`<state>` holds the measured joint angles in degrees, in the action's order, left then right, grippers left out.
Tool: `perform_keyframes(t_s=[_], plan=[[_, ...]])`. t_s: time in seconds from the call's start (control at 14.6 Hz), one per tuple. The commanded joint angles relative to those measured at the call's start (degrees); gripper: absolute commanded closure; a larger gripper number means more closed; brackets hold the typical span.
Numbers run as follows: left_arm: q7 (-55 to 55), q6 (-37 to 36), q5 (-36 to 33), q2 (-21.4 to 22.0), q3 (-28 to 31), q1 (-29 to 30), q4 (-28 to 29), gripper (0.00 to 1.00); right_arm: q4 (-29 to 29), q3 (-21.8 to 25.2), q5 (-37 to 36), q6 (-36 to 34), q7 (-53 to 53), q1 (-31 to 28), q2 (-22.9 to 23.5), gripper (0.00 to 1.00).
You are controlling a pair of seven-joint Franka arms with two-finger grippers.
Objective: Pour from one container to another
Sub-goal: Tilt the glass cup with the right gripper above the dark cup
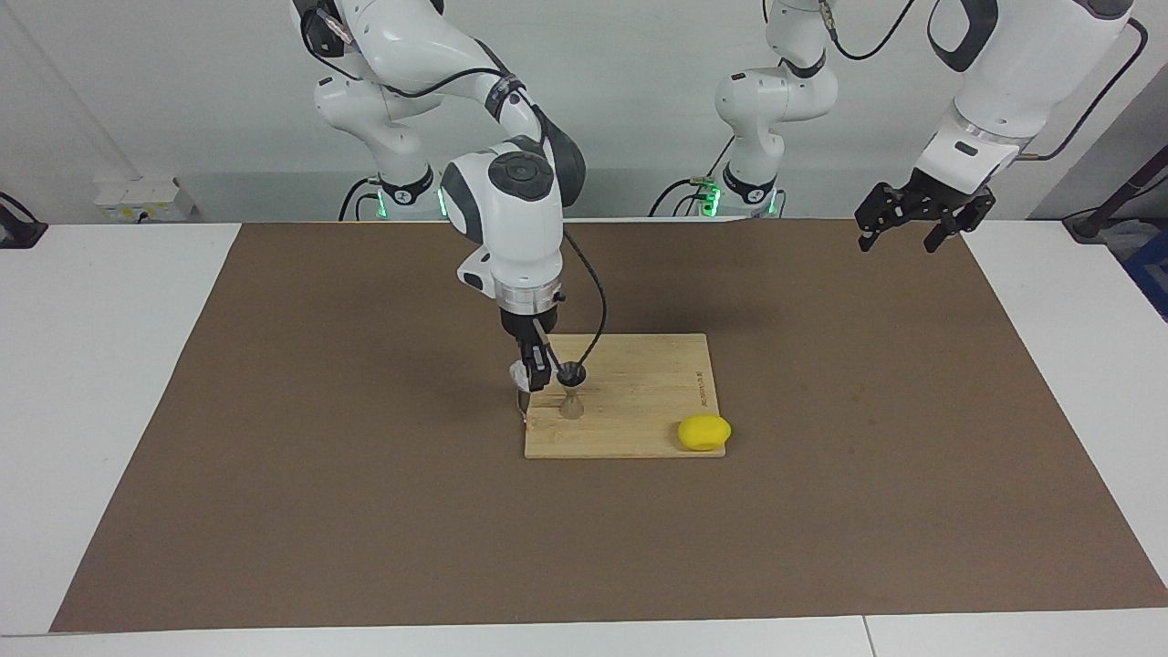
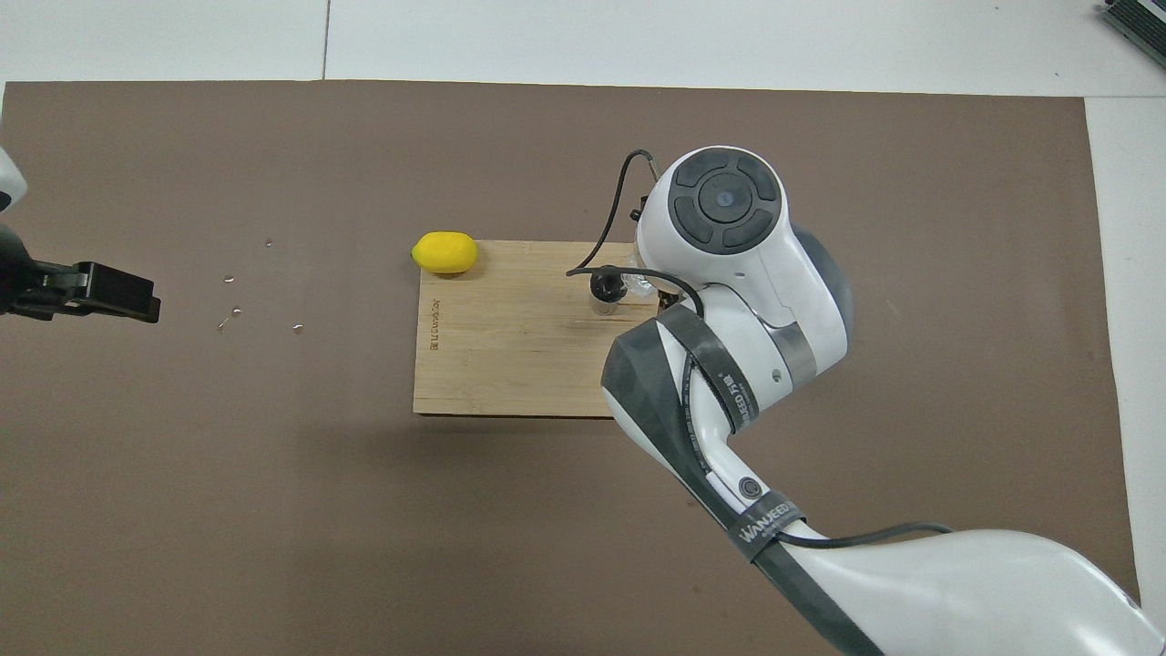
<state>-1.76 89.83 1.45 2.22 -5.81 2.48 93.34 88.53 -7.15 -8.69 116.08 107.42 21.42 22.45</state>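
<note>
The steel jigger (image 1: 571,394) stands upright on the wooden board (image 1: 639,429), near the board's edge toward the right arm's end. My right gripper (image 1: 537,370) points straight down beside the jigger and is shut on the clear glass cup (image 1: 519,374), holding it level with the jigger's top rim. In the overhead view the jigger (image 2: 605,293) and a bit of the glass cup (image 2: 639,284) show next to the right arm's wrist, which hides the fingers. My left gripper (image 1: 917,228) is open and empty, raised over the mat at the left arm's end, waiting.
A yellow lemon (image 1: 703,432) lies at the board's corner, farther from the robots, toward the left arm's end. A few water drops (image 2: 235,312) sit on the brown mat (image 2: 273,474) between the board and the left gripper (image 2: 109,293).
</note>
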Motion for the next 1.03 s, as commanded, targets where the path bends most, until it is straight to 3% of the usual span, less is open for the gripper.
perform_keyframes(t_s=[0.0, 0.34, 0.96], plan=[[-0.8, -0.7, 0.7, 1.1, 0.0, 0.4, 1.0, 0.0, -2.1, -0.3, -3.4, -1.5, -0.8, 1.0, 1.5, 1.0], [-0.8, -0.7, 0.7, 1.2, 0.0, 0.4, 1.0, 0.0, -4.3, -0.3, -8.3, -3.7, -2.2, 2.6, 2.9, 1.0], [-0.8, -0.7, 0.7, 1.2, 0.0, 0.4, 1.0, 0.0, -4.9, -0.3, -10.6, -4.0, -2.8, 3.7, 2.9, 1.0]])
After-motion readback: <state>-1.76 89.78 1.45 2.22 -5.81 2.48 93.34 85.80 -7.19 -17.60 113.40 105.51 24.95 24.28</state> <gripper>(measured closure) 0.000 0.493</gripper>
